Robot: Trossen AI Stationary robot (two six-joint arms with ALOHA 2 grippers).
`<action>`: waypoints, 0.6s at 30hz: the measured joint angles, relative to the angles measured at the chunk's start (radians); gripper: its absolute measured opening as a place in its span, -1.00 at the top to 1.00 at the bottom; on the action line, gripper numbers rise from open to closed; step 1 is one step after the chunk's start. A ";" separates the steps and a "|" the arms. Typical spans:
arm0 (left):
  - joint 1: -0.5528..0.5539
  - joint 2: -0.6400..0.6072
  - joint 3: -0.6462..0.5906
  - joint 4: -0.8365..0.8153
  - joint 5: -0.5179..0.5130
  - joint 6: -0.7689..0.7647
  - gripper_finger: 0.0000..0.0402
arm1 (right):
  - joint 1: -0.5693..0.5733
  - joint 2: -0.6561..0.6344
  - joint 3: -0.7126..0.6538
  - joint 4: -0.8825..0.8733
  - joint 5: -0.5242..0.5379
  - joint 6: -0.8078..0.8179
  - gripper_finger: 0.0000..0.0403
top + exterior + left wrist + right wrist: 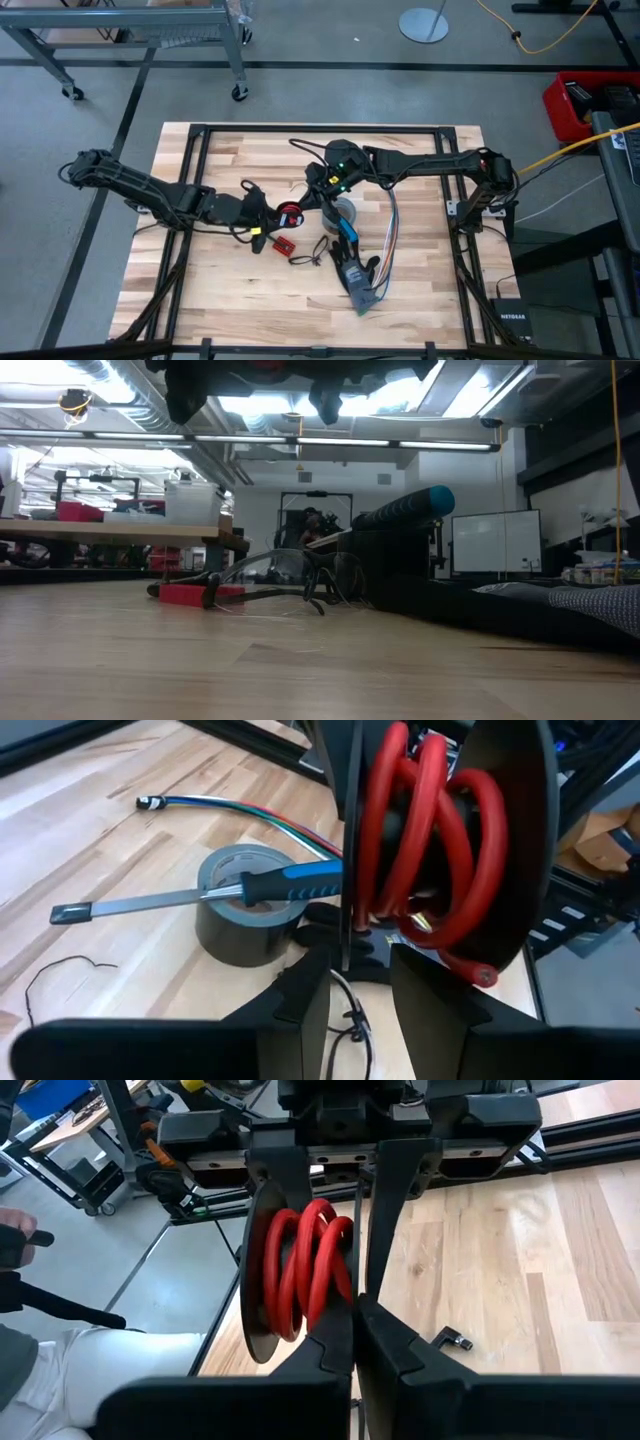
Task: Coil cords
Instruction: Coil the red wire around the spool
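Cords (290,214), a red coil wound between dark discs, hang above the table's (200,290) middle, between the two grippers. The left gripper (279,214) reaches in from the left and is still part open at the coil; in its wrist view its fingers (300,1000) stand close on either side of a thin dark disc edge, the red loops (430,850) just past them. The right gripper (308,200) meets it from the opposite side, its jaws pinched nearly together on the bundle's edge (305,1270). Just beside the right gripper a grey tape roll (345,211) stands on the wood, with a blue-handled screwdriver (200,898) lying across its top. Ribbon wires (388,240) curve past the roll, and a small red board (284,245) lies near the left gripper. A person (60,1370) shows beyond the table edge.
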 joint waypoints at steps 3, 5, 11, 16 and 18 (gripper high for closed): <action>0.000 0.001 0.000 0.003 0.001 0.000 0.50 | 0.000 0.000 0.000 -0.001 0.000 0.000 0.99; 0.000 0.001 0.000 0.013 0.001 0.004 0.50 | 0.000 0.000 0.000 -0.001 0.000 0.001 0.99; 0.000 0.002 -0.001 0.095 0.006 0.092 0.61 | 0.000 0.000 0.001 -0.016 -0.018 0.004 0.99; 0.000 0.002 -0.001 0.102 0.002 0.107 0.85 | 0.000 -0.001 0.001 -0.012 -0.036 0.004 0.99; 0.000 0.002 -0.001 0.102 0.002 0.101 0.95 | 0.000 -0.001 0.001 -0.011 -0.036 0.003 0.99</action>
